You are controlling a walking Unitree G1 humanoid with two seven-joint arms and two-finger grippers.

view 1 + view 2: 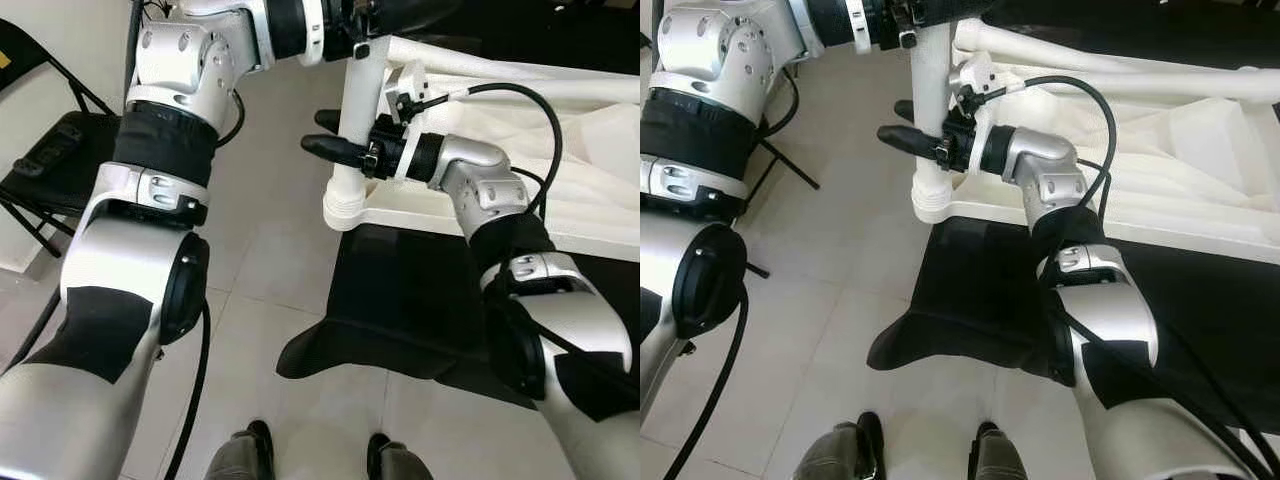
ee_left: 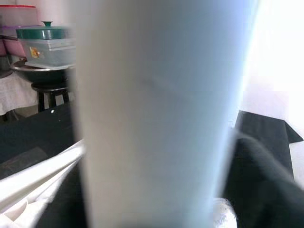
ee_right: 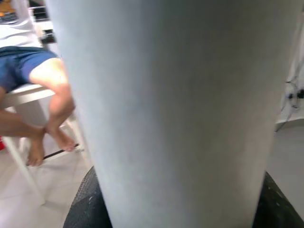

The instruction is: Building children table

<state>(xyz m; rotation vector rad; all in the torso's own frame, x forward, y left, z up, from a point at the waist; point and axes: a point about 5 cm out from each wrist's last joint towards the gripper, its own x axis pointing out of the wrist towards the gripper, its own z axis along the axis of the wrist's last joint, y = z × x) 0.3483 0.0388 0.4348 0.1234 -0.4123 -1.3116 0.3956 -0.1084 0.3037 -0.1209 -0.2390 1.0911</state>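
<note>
A black folding chair (image 1: 50, 165) stands on the tiled floor (image 1: 270, 260) — nearby, a black cloth (image 1: 400, 310); a seated person's legs (image 3: 45, 95).

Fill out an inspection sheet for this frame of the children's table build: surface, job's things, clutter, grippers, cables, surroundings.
Surface: work table with a black cloth spread on it.
Job's things: white plastic table lying on the cloth; one white leg stands upright at its corner.
Clutter: nothing seen.
Grippers: right gripper has one black finger on each side of the leg; left gripper is up at the leg's top, fingers unclear.
Cables: black cable loops over the right wrist; another hangs beside the left arm.
Surroundings: black folding chair, a seated person's legs, stacked containers.
</note>
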